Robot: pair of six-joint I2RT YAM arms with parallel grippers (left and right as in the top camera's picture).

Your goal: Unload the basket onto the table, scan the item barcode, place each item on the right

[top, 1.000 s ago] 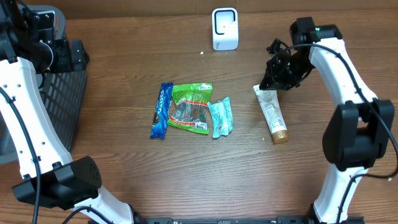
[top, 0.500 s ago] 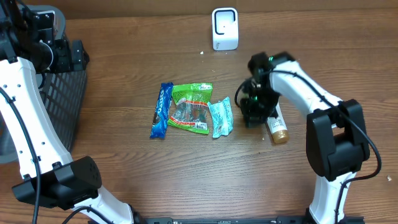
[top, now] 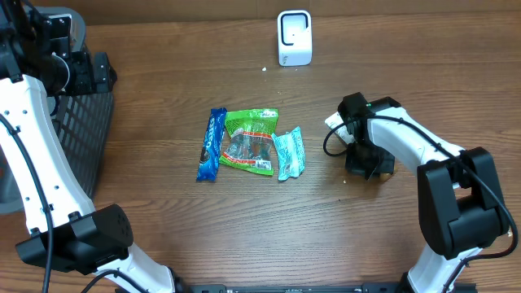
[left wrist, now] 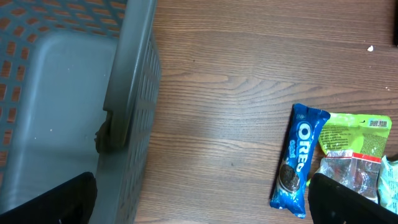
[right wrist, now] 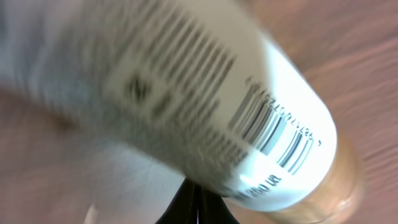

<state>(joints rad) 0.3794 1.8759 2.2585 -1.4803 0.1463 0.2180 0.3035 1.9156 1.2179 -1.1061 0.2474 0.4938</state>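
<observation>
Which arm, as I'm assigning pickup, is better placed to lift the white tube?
Right: its hand is down over the white gold-capped plastic tube; the left hand hovers open by the grey mesh basket.

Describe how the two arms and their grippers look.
The left arm and the right arm both have smooth white links joined by bulky black joint housings, with thin black cables looping along them. The left gripper and the right gripper are black and blocky. No markings are legible on them.
</observation>
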